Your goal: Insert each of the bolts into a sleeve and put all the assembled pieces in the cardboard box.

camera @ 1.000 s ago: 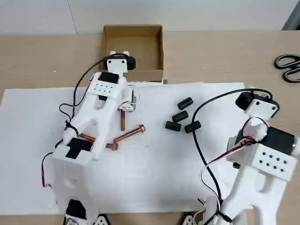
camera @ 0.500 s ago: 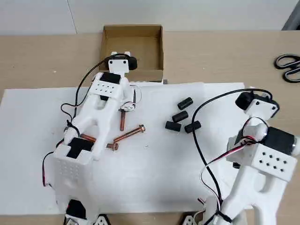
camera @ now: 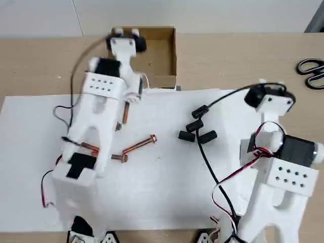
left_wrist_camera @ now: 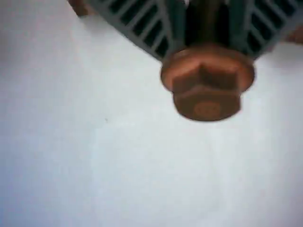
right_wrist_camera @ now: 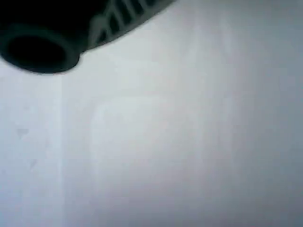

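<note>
Clamping a copper bolt [left_wrist_camera: 207, 85] by its shank, head toward the wrist camera, the left gripper [left_wrist_camera: 207, 21] hangs above the white paper [camera: 167, 192] just in front of the cardboard box [camera: 169, 55]. Three more bolts [camera: 139, 145] lie on the paper beside and under that arm, and four black sleeves [camera: 194, 125] sit clustered near the middle, apart from them. The right gripper [right_wrist_camera: 71, 35] pinches a fifth sleeve [right_wrist_camera: 38, 47] over the paper, its open end facing the wrist camera.
</note>
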Tool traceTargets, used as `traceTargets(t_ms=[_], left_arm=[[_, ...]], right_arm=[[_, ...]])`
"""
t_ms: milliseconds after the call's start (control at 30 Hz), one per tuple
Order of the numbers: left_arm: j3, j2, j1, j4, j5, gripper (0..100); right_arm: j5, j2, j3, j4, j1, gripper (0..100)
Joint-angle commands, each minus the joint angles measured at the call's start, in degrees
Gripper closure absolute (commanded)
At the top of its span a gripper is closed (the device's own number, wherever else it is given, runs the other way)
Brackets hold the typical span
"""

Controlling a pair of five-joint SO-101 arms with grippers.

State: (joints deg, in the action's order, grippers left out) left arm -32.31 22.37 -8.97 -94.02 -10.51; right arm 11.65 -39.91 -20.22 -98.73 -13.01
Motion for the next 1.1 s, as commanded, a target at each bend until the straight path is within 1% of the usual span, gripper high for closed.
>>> traceTargets(t_ms=[0, 67, 167, 300, 367, 433, 500, 600, 667, 767, 933, 1067], left_arm=[[-6.5, -6.8, -0.8, -6.8, 0.9, 99], [-4.1, -9.2, -0.6, -6.6, 1.0, 99], [1.1, -18.3, -0.5, -6.6, 1.4, 100], [8.5, -32.0, -2.8, -6.2, 5.6, 100], [11.9, -37.4, -4.4, -5.7, 5.6, 100], [15.2, -42.2, -5.5, -5.5, 4.2, 100], [18.5, -46.5, -6.4, -5.5, 0.8, 100], [24.0, -52.2, -7.4, -4.6, -5.5, 100], [27.8, -56.0, -7.2, -1.9, -9.4, 100], [35.2, -62.5, -6.9, 4.2, -13.6, 100], [50.7, -76.1, -7.1, 18.5, -21.5, 100], [67.1, -89.1, -7.4, 32.0, -24.4, 100]], right_arm=[[-0.5, -1.5, 6.2, -1.0, 1.6, 99.5], [-0.4, -4.0, 7.6, -1.0, 1.5, 99.5], [-0.1, -11.9, 8.0, -1.0, 1.6, 99.5], [4.8, -21.7, 5.5, -0.7, 2.9, 99.5], [5.4, -25.6, 2.9, -0.6, 3.5, 99.5], [5.3, -29.8, -0.1, -0.3, 3.5, 99.5], [4.9, -33.6, -3.3, 1.2, 3.5, 99.5], [0.6, -39.1, -8.1, 4.4, 3.6, 99.6], [-1.8, -42.2, -11.7, 6.5, 4.1, 99.6], [-4.2, -46.6, -17.7, 8.7, 8.4, 99.6], [-11.2, -54.1, -27.0, 13.3, 21.3, 99.6], [-13.2, -59.6, -34.7, 17.9, 31.3, 99.6]])
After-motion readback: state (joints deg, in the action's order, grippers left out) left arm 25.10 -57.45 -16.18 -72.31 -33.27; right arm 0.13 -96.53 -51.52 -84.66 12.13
